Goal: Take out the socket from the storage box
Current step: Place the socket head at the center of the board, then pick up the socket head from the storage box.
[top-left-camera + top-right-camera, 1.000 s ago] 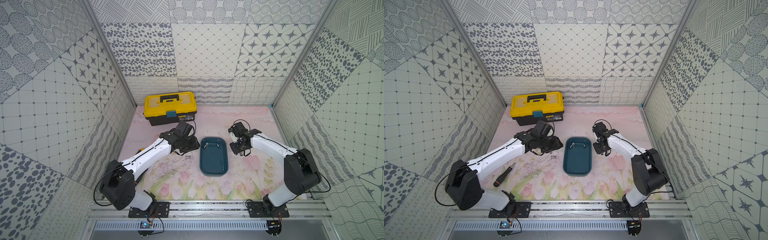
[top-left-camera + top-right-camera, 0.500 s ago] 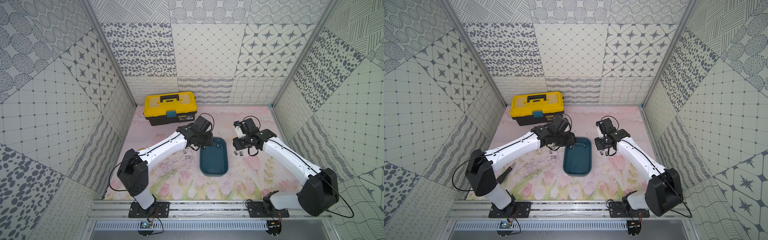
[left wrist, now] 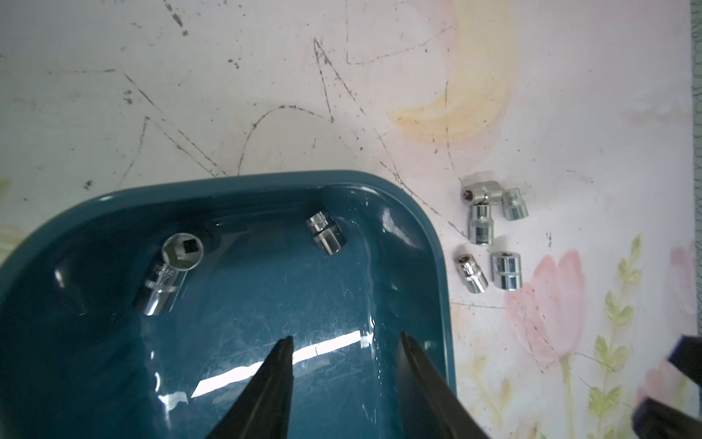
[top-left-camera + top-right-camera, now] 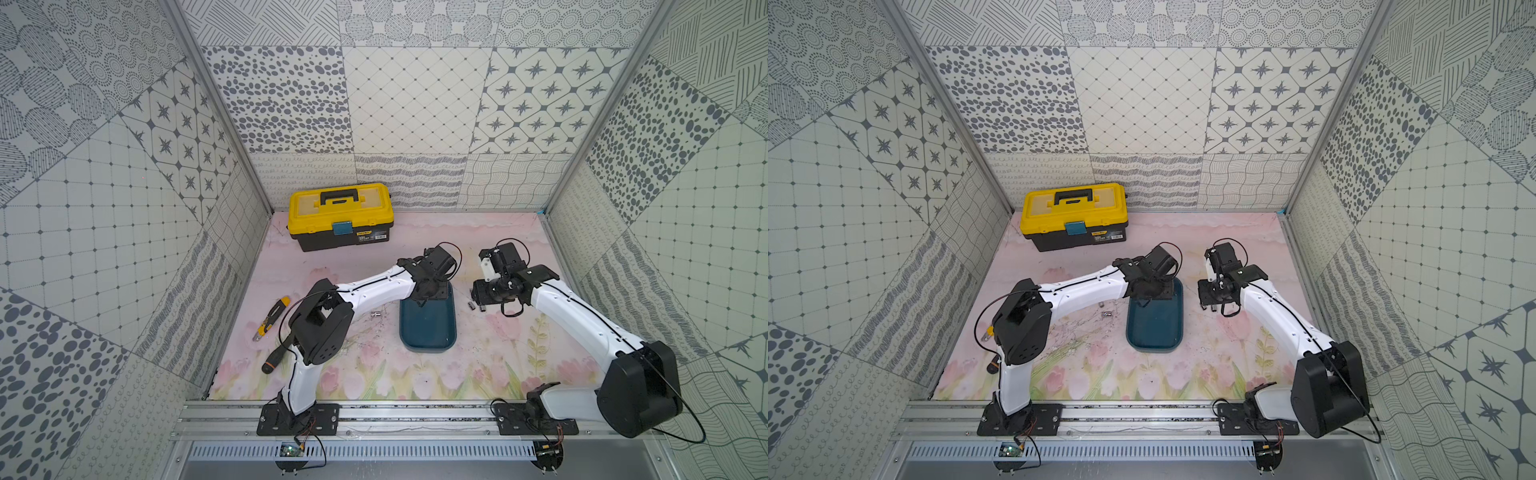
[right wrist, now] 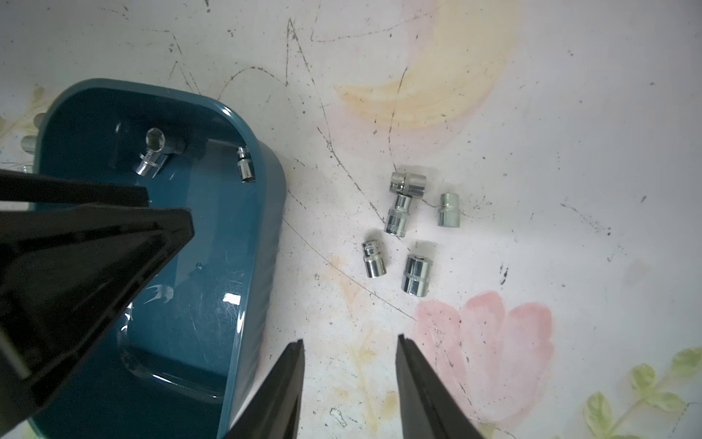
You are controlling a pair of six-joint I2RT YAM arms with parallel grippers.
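The top views hide the far end of the box point(image 4: 428, 332) from me: the left arm's wrist covers it. The box's long axis runs near to far. Only the left wrist view shows the left pincer point(image 3: 346, 336) properly, partly open with nothing between the jaws, hanging over the box floor short of the far wall.

Three sockets sit inside at that far end. The big socket point(image 3: 171, 271) is toward the left corner. It stands on end, another socket lying against its near side, with the mouth facing up, so I can see the hex and the square hole behind it. I cannot tell whether it leans on the wall. The small socket point(image 3: 326, 237) lies on its side by the right corner, axis slanting, narrow end toward the far wall.

The right pincer point(image 5: 349, 339) is also partly open and empty, over the bare surface point(image 5: 569, 114) just right of the box. Five loose sockets point(image 5: 395, 220) lie right of the box near its far end, at least two touching; in the top views the pincer hides most of them. Stray sockets point(image 4: 376, 314) left of the box are mere glints. In the right wrist view the box wall cuts them off, and the left pincer's dark body hides much of the box's left side.
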